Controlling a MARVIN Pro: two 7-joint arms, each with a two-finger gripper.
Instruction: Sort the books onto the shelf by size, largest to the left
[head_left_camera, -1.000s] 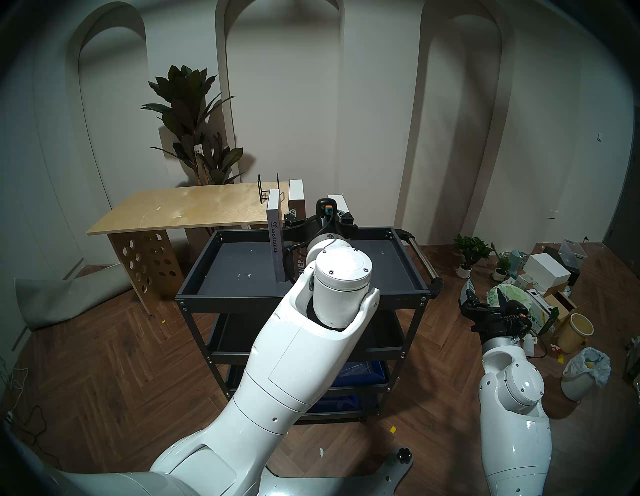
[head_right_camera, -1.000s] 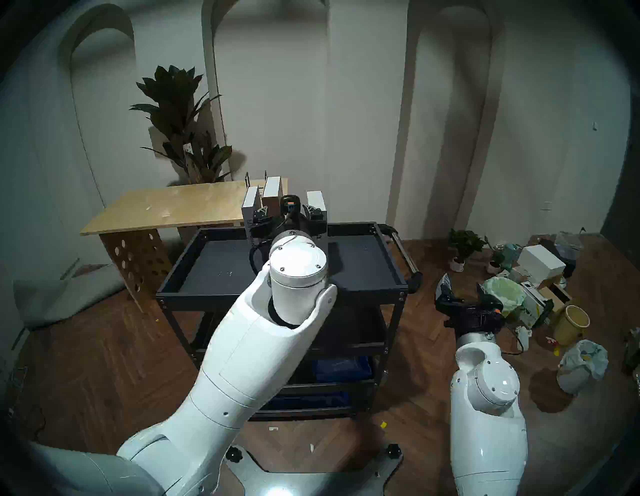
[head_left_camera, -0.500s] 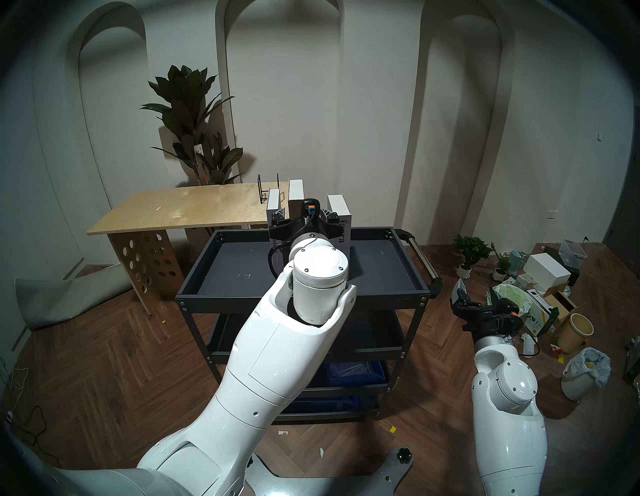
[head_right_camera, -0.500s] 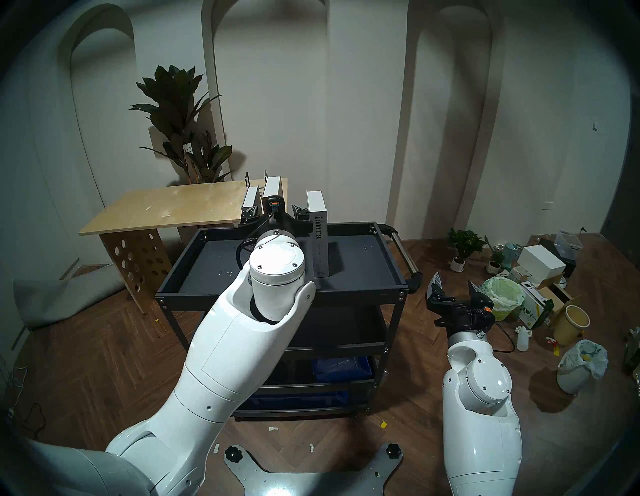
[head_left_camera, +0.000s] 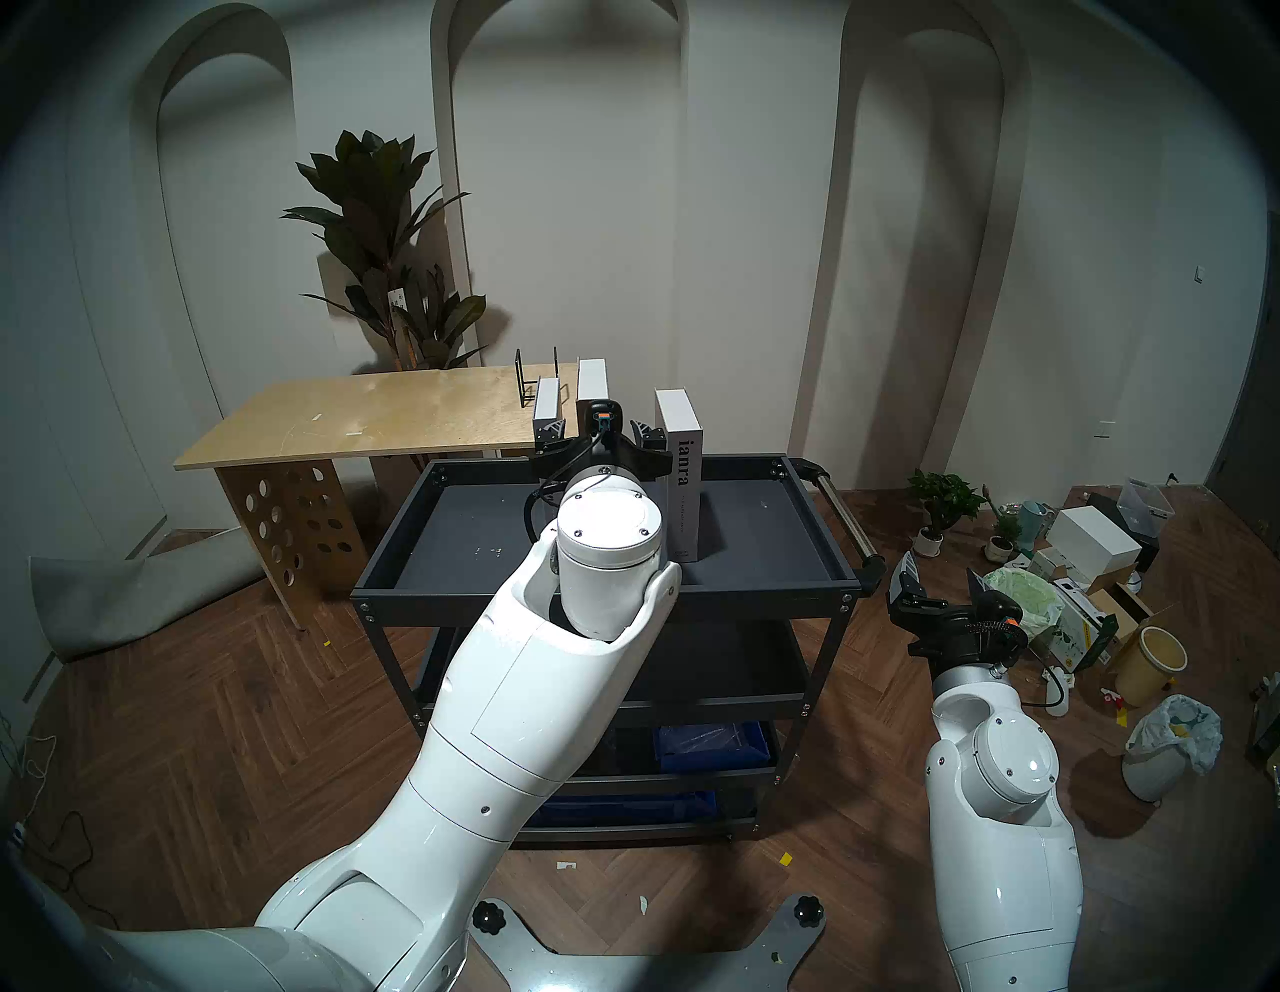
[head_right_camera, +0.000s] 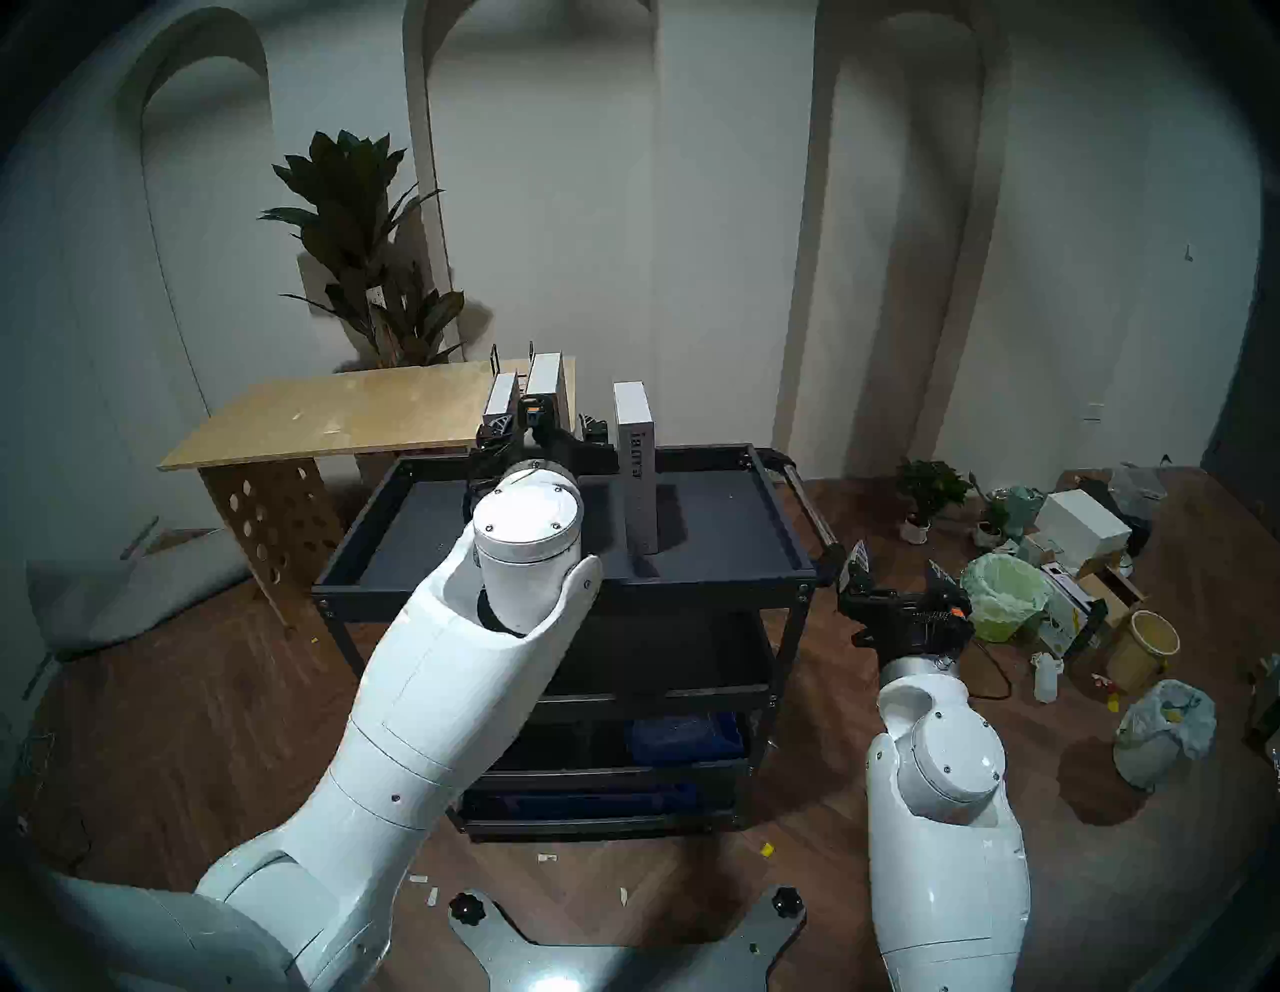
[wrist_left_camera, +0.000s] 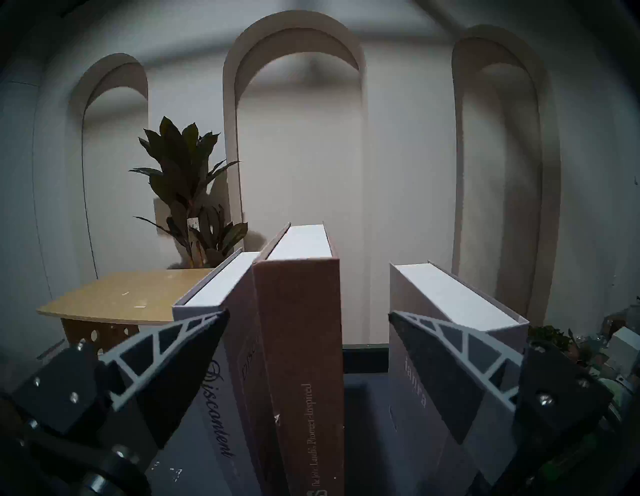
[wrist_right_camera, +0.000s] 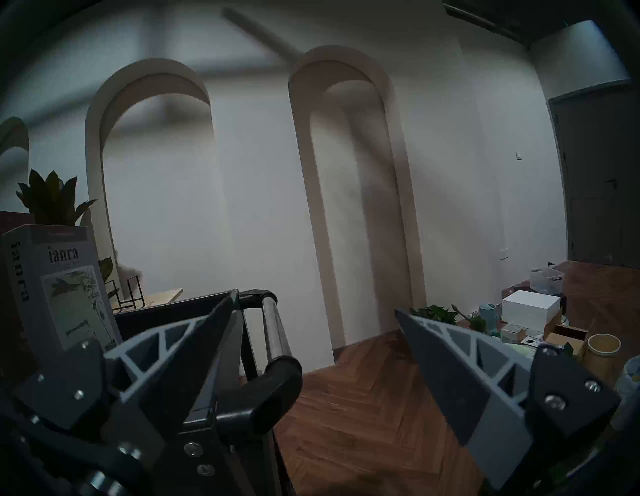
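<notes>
Books stand on the top tray of the dark grey cart (head_left_camera: 762, 575): three of them, all with the spines toward the robot. At the left the thin grey-lilac "Discontent" book (wrist_left_camera: 211, 346) stands about upright, and its upper edge is a small gap away from the tall brown book (wrist_left_camera: 298, 346), which stands almost upright just beside it. The white-grey "ianra" book (head_left_camera: 680, 478) stands upright further right, apart from the brown one, with a clear gap of tray between them. The left tool (wrist_left_camera: 308, 350) is in front of the books, near their upper part, with its two fingers spread wide; one fingertip (wrist_left_camera: 194, 332) is before the "Discontent" spine and the other is before the "ianra" spine, and the brown book is between them. Whether the fingers touch any book, I cannot tell. The right tool (head_left_camera: 945, 589) hangs over the wooden floor, near the right end of the cart, close to the chrome handle bar (wrist_right_camera: 273, 332), also with spread fingers and holding nothing. Behind the cart is the plywood desk (head_left_camera: 360, 415) with a black wire stand (head_left_camera: 537, 384) at its right end.
</notes>
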